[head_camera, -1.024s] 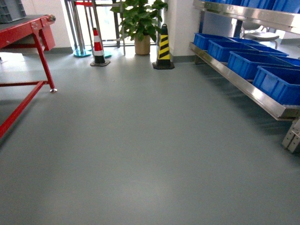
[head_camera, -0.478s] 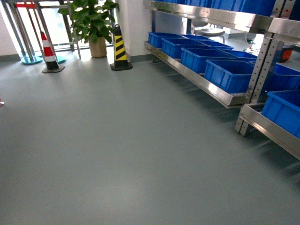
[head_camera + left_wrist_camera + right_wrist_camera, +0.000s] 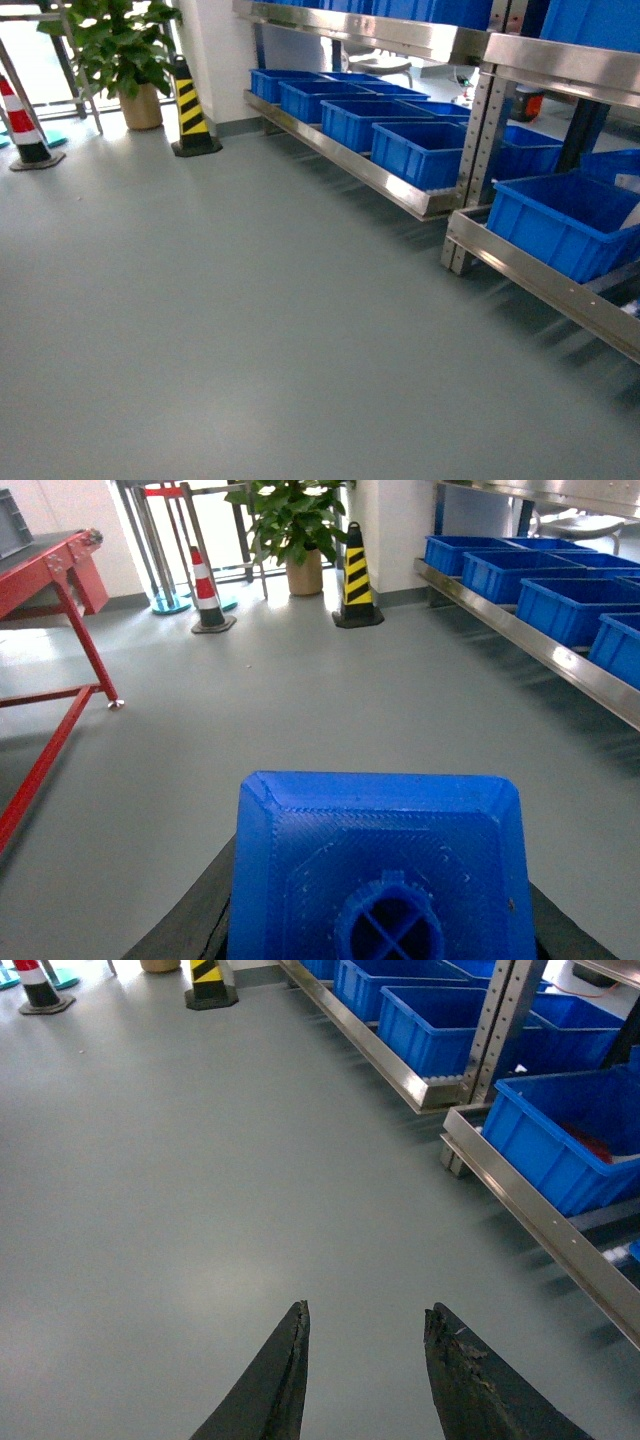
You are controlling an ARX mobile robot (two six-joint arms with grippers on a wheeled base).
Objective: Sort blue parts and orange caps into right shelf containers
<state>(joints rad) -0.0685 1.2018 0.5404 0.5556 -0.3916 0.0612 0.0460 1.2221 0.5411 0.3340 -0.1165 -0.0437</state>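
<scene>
Grey floor (image 3: 250,330) fills most of the head view, with the shelf (image 3: 400,190) running along its right side and a row of right shelf containers (image 3: 420,150) sitting on its low level behind the steel front rail. Neither arm shows in that view. From the left wrist camera, the left gripper (image 3: 380,920) is clenched on one of the blue parts (image 3: 380,870), which fills the lower middle of the picture with its round stud facing the lens; the dark jaws show only as slivers at either side of the block. The right gripper (image 3: 365,1345) hangs above bare floor with its jaws apart and nothing between them (two dark, worn-looking tips are all that can be seen). Just to its right stands a perforated upright and a blue bin with something reddish inside, too blurred to identify. Farther back, a yellow-and-black striped cone (image 3: 192,115) stands beside a potted plant (image 3: 125,60), and a red-and-white cone (image 3: 25,130) sits near the left edge. A red-framed tabletop (image 3: 50,570) appears at the left of the left wrist view.
</scene>
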